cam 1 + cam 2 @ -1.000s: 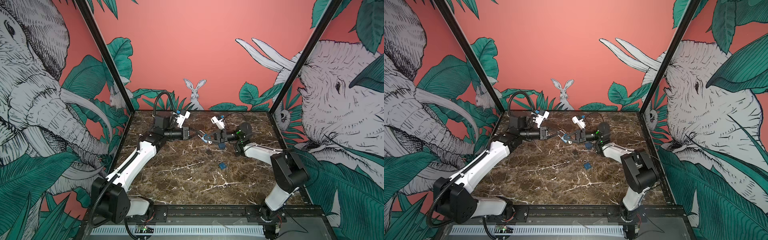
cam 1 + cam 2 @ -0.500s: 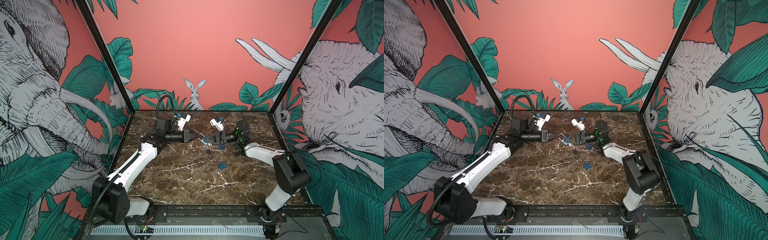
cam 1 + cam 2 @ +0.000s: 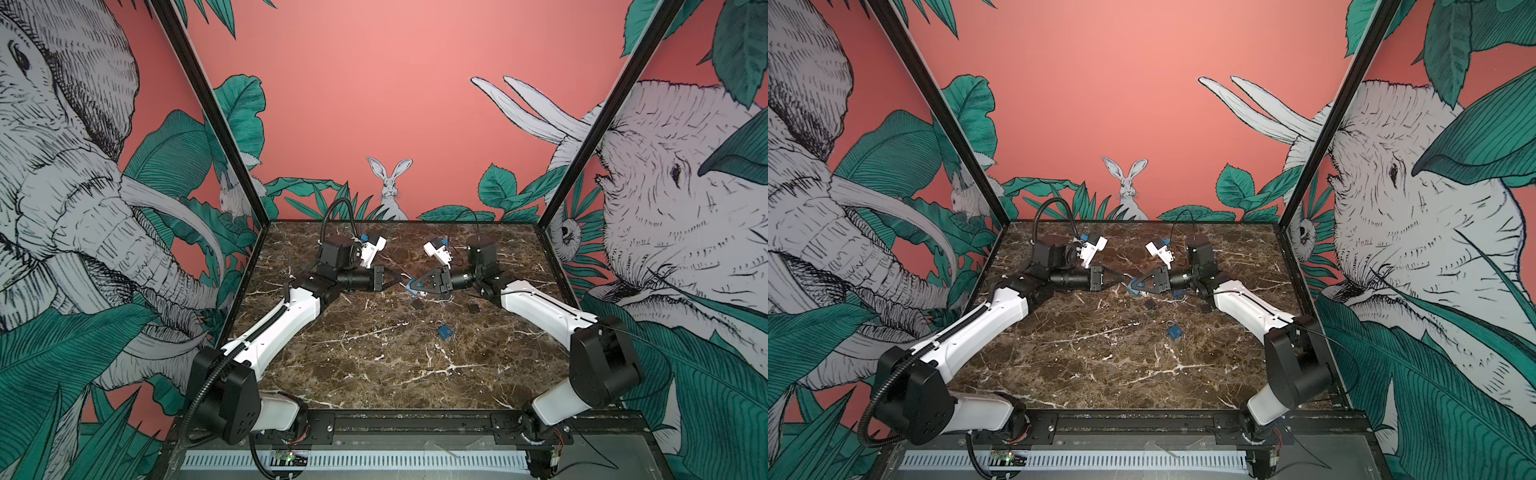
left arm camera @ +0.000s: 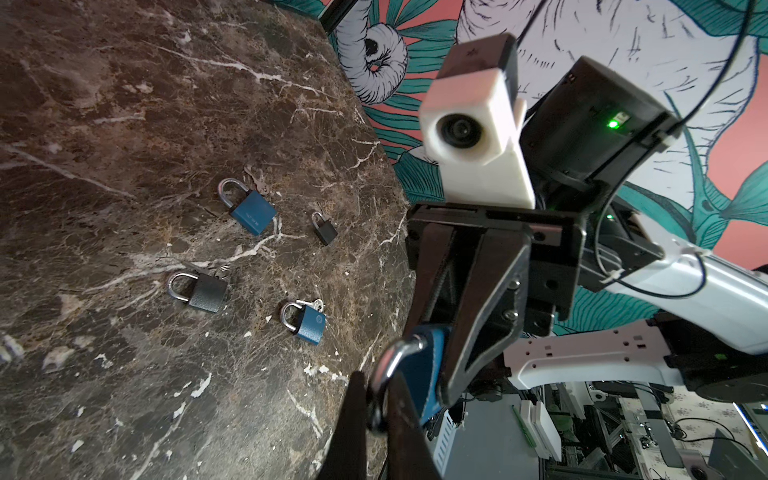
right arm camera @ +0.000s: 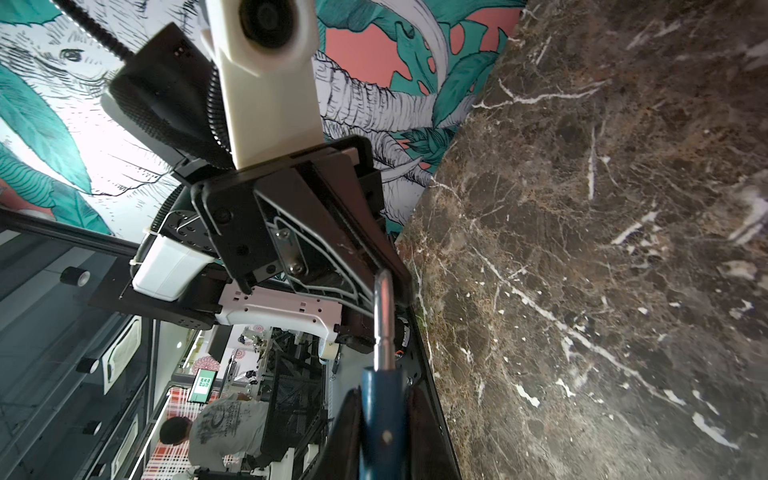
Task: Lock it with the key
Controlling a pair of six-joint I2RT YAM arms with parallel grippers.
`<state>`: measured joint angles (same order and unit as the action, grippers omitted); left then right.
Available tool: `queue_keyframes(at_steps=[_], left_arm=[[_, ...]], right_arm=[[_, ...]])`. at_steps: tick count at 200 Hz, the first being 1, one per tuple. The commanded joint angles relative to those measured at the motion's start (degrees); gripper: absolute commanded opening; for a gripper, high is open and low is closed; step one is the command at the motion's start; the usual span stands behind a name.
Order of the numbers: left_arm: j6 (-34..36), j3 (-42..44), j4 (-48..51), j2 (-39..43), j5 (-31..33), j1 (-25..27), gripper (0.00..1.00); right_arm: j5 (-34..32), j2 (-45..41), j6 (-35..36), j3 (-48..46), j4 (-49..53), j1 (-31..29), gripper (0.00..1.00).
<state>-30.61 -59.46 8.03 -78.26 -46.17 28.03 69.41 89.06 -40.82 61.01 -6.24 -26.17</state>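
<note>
Since a second ago both my pincers have shifted a little lower in both top views, and they stay tip to tip over the back half of the worktop (image 3: pixel 374 374). My right pincer (image 3: pixel 416 286) is clamped on the body of the blue padlock (image 3: pixel 412 283) and holds it clear of the marble. The right wrist view shows that blue body squeezed between my two fingers, with its shackle (image 5: pixel 383 307) pointing straight out at the other arm. My left pincer (image 3: pixel 397 277) is closed and its tips meet that shackle: in the left wrist view the silver bow curves in between them, so I am pinching it there. Whether the shackle is pressed home in the body I cannot tell. Below my pincers four more locks lie flat on the worktop, apart from one another — a large blue lock (image 4: pixel 252 210) with a key (image 4: pixel 258 185) just beside its shackle, a small black lock (image 4: pixel 324 227), a grey lock (image 4: pixel 199 291), and a second blue lock (image 4: pixel 305 324) with a bit of bright metal at its top end.
</note>
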Motion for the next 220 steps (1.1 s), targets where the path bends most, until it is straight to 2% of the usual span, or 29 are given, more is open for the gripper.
queue_keyframes(at_steps=[1,23,62,73,77,112,136,162,220], left_arm=[[-1.3,3.9,3.4,-2.7,-7.6,7.9,0.00],[-2.2,4.8,1.7,-3.4,-7.3,9.8,0.00],[-3.8,5.3,-1.0,-3.6,-7.4,11.8,0.00],[-4.5,5.5,-2.2,-3.9,-7.5,11.8,0.00],[-4.8,5.6,-2.7,-4.0,-7.7,13.5,0.00],[-6.1,5.5,-5.5,-5.2,-8.5,17.1,0.00],[-7.2,6.2,-7.1,-4.8,-7.7,17.4,0.00],[-8.0,6.1,-7.6,-2.4,-5.6,15.1,0.00],[-7.9,3.6,-6.9,4.3,-5.1,0.8,0.00]], right_arm=[[-6.0,-1.3,2.5,5.2,-10.2,-2.2,0.00],[-6.4,-0.8,2.9,5.6,-9.5,-2.3,0.00],[-8.7,-1.2,7.8,7.0,-3.2,-2.9,0.00],[-8.8,-1.0,7.8,7.3,-3.1,-3.1,0.00],[-8.8,-0.8,7.9,7.5,-3.2,-3.1,0.00],[-8.9,0.4,7.9,8.5,-3.0,-3.6,0.00],[-9.3,0.6,8.6,8.9,-2.3,-3.8,0.00],[-9.4,-0.2,10.4,8.3,-0.2,-3.8,0.00],[-8.4,-1.9,8.9,3.1,-2.3,-3.9,0.00]])
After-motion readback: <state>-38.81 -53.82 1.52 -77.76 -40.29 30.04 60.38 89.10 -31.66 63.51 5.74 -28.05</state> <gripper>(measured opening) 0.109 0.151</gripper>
